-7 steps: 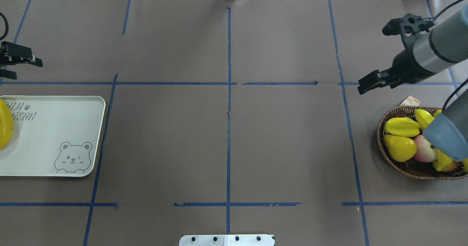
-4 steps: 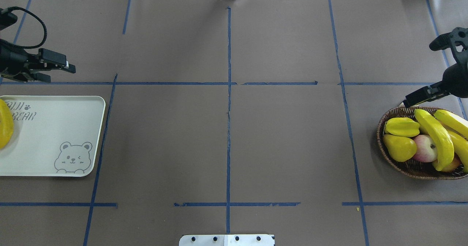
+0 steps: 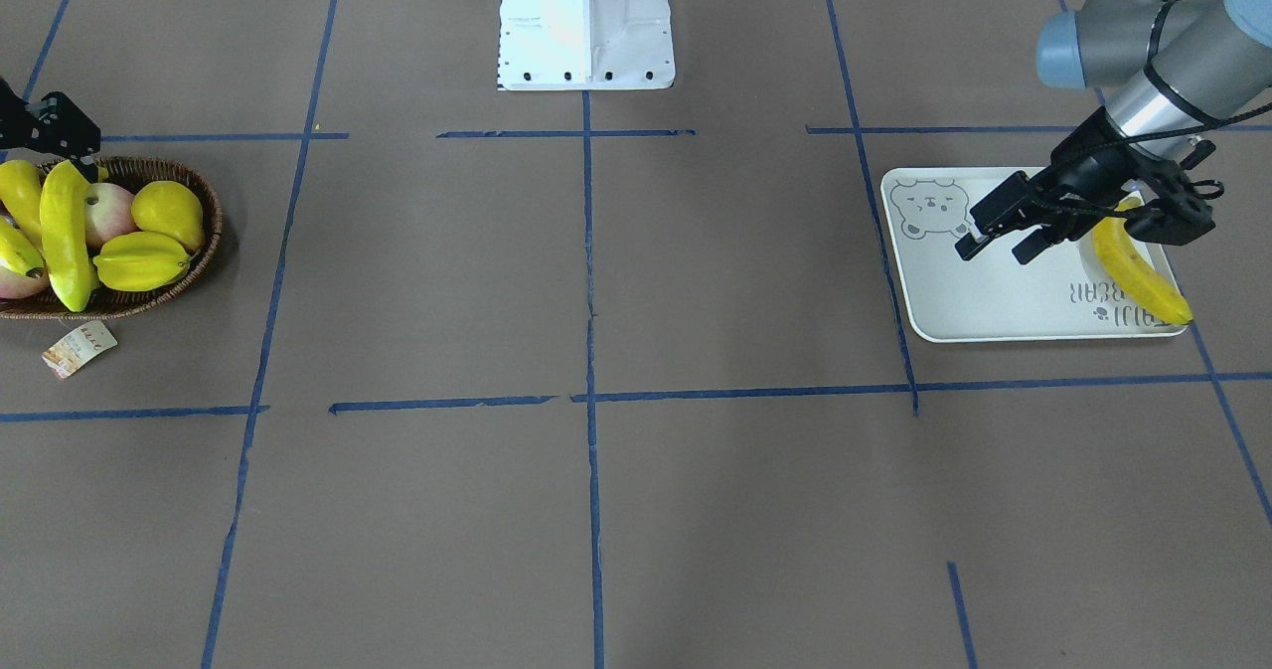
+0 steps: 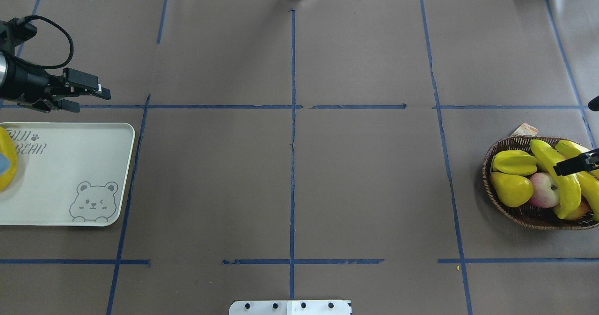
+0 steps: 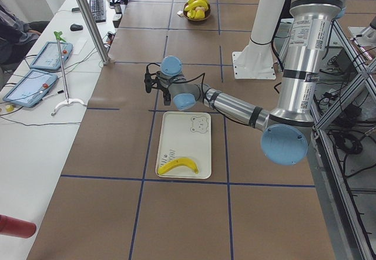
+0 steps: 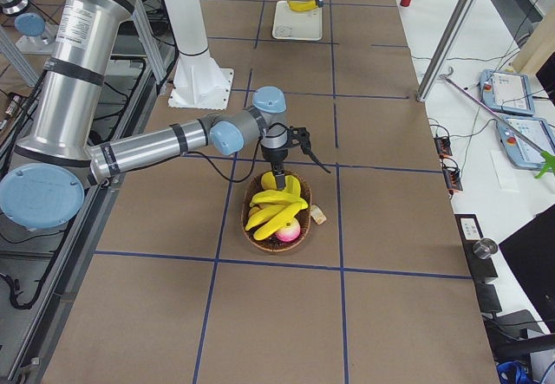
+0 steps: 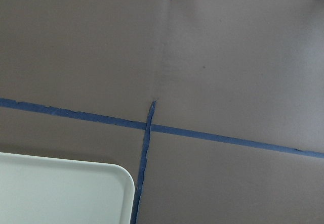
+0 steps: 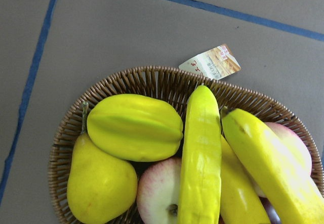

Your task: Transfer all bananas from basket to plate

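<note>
The dark wicker basket (image 4: 487, 174) sits at the table's right edge and holds three yellow bananas (image 4: 559, 174), which fill the right wrist view (image 8: 202, 158) lying across other fruit. My right gripper (image 4: 575, 164) hovers just above them, open, with only one dark finger showing from overhead. The white bear-print plate (image 4: 70, 165) lies at the left edge. One banana (image 3: 1138, 276) rests along its outer side. My left gripper (image 4: 92, 100) hangs open and empty over the plate's far edge, apart from that banana.
The basket also holds a starfruit (image 4: 514, 162), a yellow pear-like fruit (image 4: 511, 188) and a pink apple (image 4: 544, 189). A paper tag (image 4: 525, 129) lies beside the basket's rim. Blue tape lines grid the brown table. The robot's white base (image 3: 586, 23) stands at mid-table.
The right arm swung away from the basket's far left side and its gripper now sits over the bananas, which were covered by the arm before. The left gripper moved rightward along the plate's far edge.
</note>
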